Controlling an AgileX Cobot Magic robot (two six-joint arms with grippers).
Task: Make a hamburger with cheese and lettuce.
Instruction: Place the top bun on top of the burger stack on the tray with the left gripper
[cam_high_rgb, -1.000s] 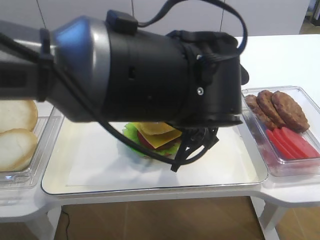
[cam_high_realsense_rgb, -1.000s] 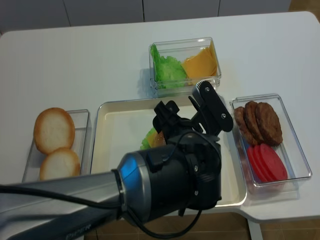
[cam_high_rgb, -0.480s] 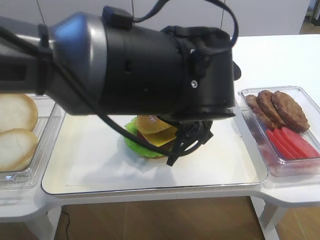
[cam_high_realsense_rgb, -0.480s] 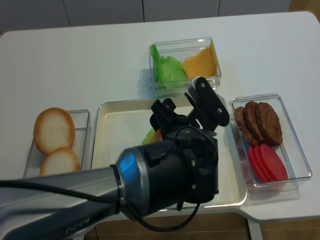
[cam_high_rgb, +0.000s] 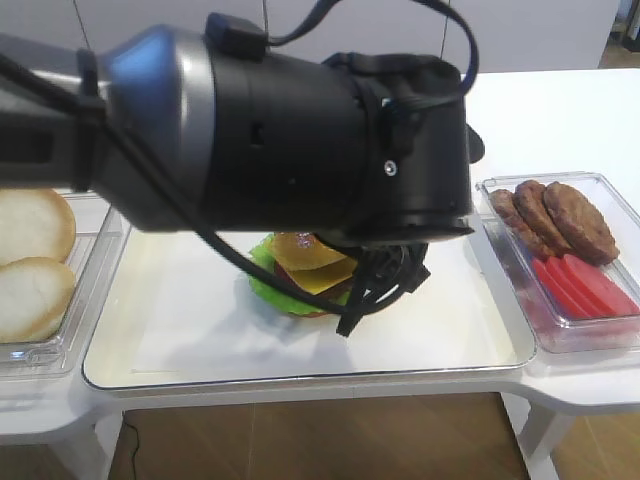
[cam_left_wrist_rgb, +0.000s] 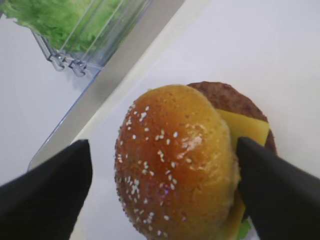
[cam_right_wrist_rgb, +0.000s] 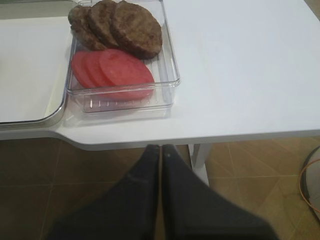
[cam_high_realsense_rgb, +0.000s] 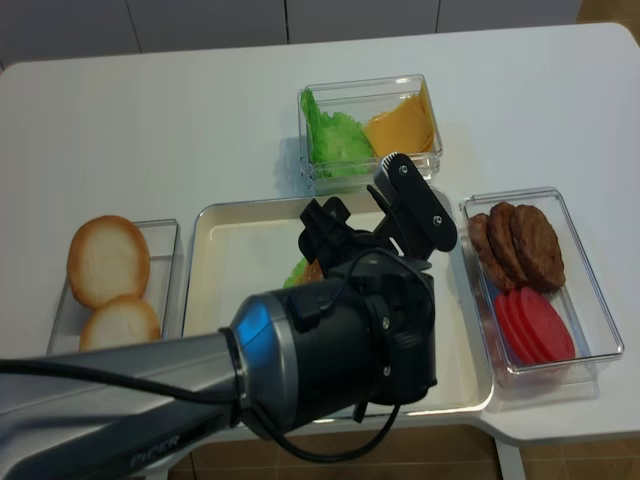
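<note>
The hamburger (cam_left_wrist_rgb: 175, 165) sits mid-tray (cam_high_rgb: 180, 340), sesame top on, the cheese (cam_left_wrist_rgb: 247, 131) corner jutting out at 3 o'clock and the lettuce (cam_high_rgb: 268, 290) frilling below. Left hand (cam_left_wrist_rgb: 162, 175) straddles it with jaws wide, holding nothing; right hand (cam_right_wrist_rgb: 161, 150) is closed and empty off the counter (cam_right_wrist_rgb: 240, 75) edge. The stack looks light, soft and prone to sliding, so grip low across the bun sides, gently.

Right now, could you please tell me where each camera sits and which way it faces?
Exterior high: raised in front, facing the tray; left arm fills it.
Realsense: overhead, looking down on all containers; left arm too.
Left wrist: above the hamburger, looking down between open jaws.
Right wrist: off the table edge, facing the patty and tomato container; jaws shut.
Shared: both exterior views show the hamburger's tray.
</note>
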